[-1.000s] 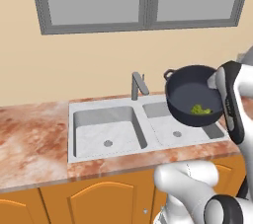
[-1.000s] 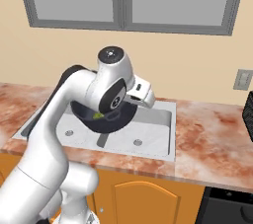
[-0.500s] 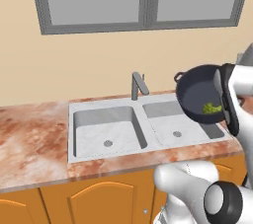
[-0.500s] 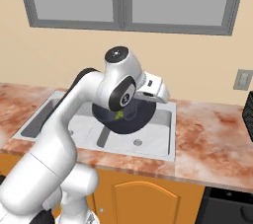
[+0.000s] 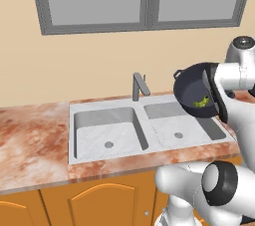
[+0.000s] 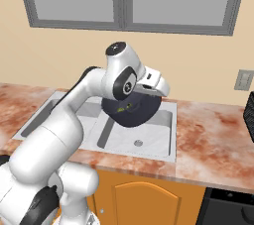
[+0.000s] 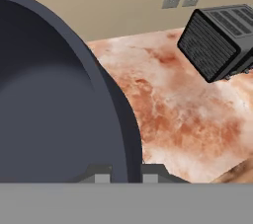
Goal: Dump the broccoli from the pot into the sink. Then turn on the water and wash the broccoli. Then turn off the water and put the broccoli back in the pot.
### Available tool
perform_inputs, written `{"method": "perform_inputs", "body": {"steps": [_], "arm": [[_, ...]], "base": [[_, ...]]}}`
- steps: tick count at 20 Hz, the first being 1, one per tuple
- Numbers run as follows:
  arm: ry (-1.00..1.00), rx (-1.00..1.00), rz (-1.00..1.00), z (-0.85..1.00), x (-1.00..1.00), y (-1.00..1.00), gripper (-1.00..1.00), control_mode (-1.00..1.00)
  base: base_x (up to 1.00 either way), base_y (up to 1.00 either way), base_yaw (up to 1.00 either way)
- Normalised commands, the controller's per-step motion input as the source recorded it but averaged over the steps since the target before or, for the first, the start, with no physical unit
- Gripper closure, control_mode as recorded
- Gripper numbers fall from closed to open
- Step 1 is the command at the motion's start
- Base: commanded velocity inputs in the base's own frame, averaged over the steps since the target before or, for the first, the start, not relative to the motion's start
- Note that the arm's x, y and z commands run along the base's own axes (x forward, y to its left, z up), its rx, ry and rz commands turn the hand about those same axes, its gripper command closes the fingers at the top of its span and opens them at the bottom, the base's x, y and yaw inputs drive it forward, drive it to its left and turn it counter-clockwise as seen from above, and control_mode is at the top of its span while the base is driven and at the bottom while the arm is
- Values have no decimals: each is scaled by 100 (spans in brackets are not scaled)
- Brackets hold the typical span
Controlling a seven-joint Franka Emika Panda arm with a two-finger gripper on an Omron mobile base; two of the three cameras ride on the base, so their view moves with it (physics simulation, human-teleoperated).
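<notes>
The dark pot point(image 5: 195, 96) hangs tilted steeply on its side above the right basin of the sink point(image 5: 107, 104), its mouth turned up and toward the front. My gripper point(image 5: 213, 84) is shut on the pot's rim. In the hand view the fingertips point(image 7: 103, 177) straddle the pot wall point(image 7: 59, 109). The yellow-green broccoli point(image 5: 201, 103) lies inside the pot near its lower rim. From the right base view the pot point(image 6: 134, 114) hangs under my hand over the sink point(image 6: 163, 155), with the broccoli point(image 6: 124, 108) just showing. No water runs from the faucet.
A dark slotted appliance point(image 7: 217, 40) stands on the marbled counter point(image 7: 178, 114) to the right of the sink, at the frame edge point(image 6: 249, 116) in the right base view. A wall outlet point(image 6: 243, 80) is above it. The left basin point(image 5: 107, 133) holds nothing.
The arm has swung the pot rightward over the right basin and rolled it further onto its side. The broccoli has slid toward the lower rim but stays inside.
</notes>
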Motion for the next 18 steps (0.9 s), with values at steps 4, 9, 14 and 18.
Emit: {"method": "perform_inputs", "body": {"steps": [4,9,14,18], "arm": [[-1,-12,-2,6,3,-14,100,-100],[-6,-24,-5,8,0,0,100,-100],[-9,-26,-8,8,0,0,100,-100],[-11,-27,-11,14,0,0,100,-100]], "base": [[0,0,0],[0,0,0],[0,0,0],[0,0,0]]}}
